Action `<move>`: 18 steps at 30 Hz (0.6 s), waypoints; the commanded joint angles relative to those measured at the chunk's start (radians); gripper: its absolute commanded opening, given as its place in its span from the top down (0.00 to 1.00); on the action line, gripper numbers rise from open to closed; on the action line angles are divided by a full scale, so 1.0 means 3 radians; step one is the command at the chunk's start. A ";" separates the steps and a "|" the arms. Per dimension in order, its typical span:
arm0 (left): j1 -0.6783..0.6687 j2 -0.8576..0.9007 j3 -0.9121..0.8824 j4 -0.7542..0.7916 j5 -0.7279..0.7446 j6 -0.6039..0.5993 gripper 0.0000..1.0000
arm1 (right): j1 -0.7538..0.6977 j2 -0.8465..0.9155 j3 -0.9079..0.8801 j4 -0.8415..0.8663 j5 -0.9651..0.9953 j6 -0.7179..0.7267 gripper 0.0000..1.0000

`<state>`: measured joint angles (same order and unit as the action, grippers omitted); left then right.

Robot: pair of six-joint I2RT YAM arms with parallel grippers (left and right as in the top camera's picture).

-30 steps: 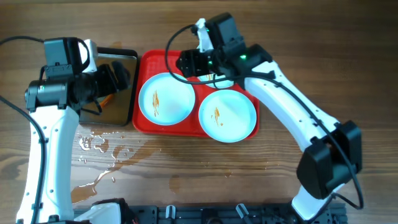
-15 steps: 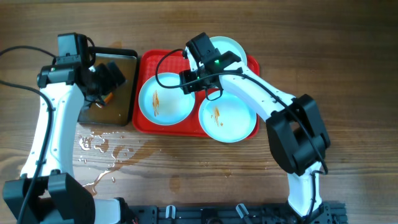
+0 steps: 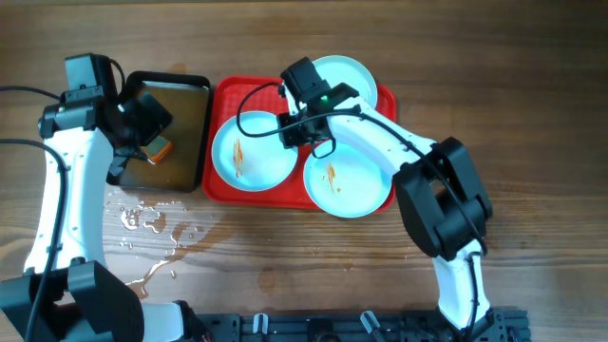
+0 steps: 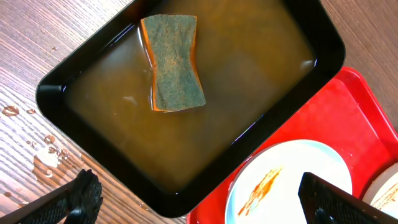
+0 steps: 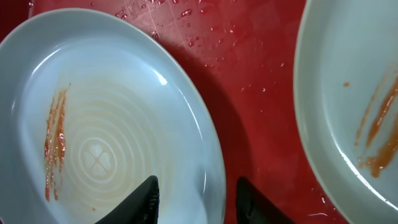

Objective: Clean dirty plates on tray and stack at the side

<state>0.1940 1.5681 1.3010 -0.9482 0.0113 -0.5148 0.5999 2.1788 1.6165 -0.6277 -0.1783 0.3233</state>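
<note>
The red tray [image 3: 228, 95] holds three pale blue plates. The left plate [image 3: 249, 152] and the front right plate [image 3: 348, 180] each have orange streaks; the back plate [image 3: 344, 74] is partly behind my right arm. My right gripper [image 5: 199, 202] is closing, with its fingers on either side of the left plate's [image 5: 106, 124] right rim; the front right plate [image 5: 354, 93] is beside it. My left gripper [image 4: 205, 202] is open and empty above the black pan [image 3: 190, 85], over its near corner.
The black pan [image 4: 56, 93] holds brownish water, with a green and orange sponge [image 4: 173, 62] floating in it. The sponge also shows in the overhead view [image 3: 160, 150]. Spilled water [image 3: 152, 223] lies on the wooden table in front of the pan.
My right gripper moved from the back of the tray down to the left plate's right rim, uncovering the back plate. My left arm shifted a little left over the pan.
</note>
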 commanded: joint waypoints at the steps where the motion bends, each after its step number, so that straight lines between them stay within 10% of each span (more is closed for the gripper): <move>1: 0.0018 0.0088 0.0065 -0.0045 -0.0055 -0.0058 0.00 | 0.0029 0.0085 0.0028 -0.0023 0.0195 0.0071 0.61; 12: 0.0018 0.0217 0.0014 -0.0081 -0.0057 -0.0045 0.00 | 0.0057 0.0310 0.0028 -0.0045 0.0070 0.0352 0.71; 18: 0.0018 0.0237 -0.0102 0.0022 -0.0071 -0.0046 0.02 | 0.0050 0.0318 0.0029 0.0003 -0.0001 0.0505 0.95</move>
<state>0.1940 1.6207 1.2926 -0.9497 0.0105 -0.5148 0.6079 2.2253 1.6222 -0.6277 -0.1566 0.4374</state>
